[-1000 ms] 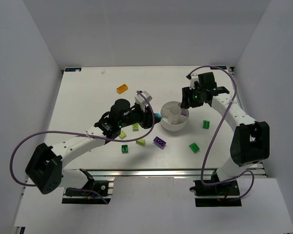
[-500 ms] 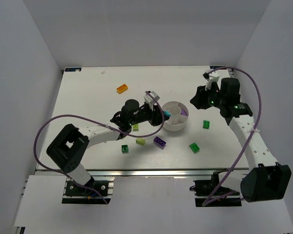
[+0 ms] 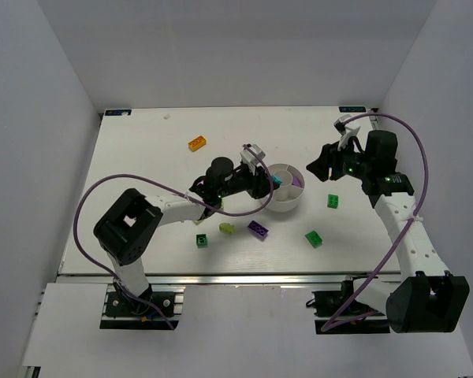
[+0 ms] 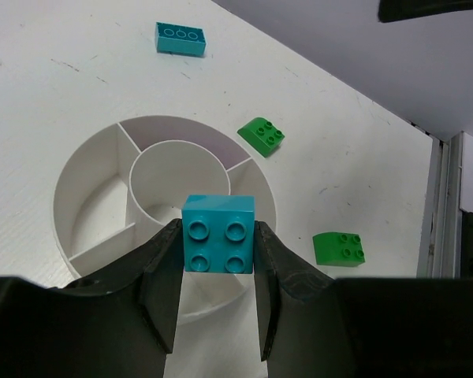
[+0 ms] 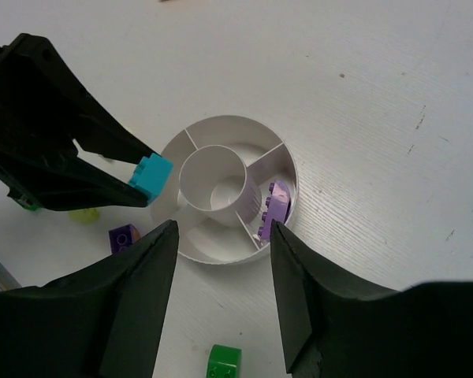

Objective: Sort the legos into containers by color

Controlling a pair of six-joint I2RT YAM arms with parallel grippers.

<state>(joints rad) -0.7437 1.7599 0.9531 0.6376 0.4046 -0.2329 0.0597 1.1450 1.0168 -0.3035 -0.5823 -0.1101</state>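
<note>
The dish lies directly beneath the left end effector. It is clamped on a cyan brick that hangs over the near wedge, just short of the central cup. The right end effector hovers overhead, fingers apart and empty.

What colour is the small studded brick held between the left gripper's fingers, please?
Cyan: the four-stud plastic brick shows best in the left wrist view.
</note>
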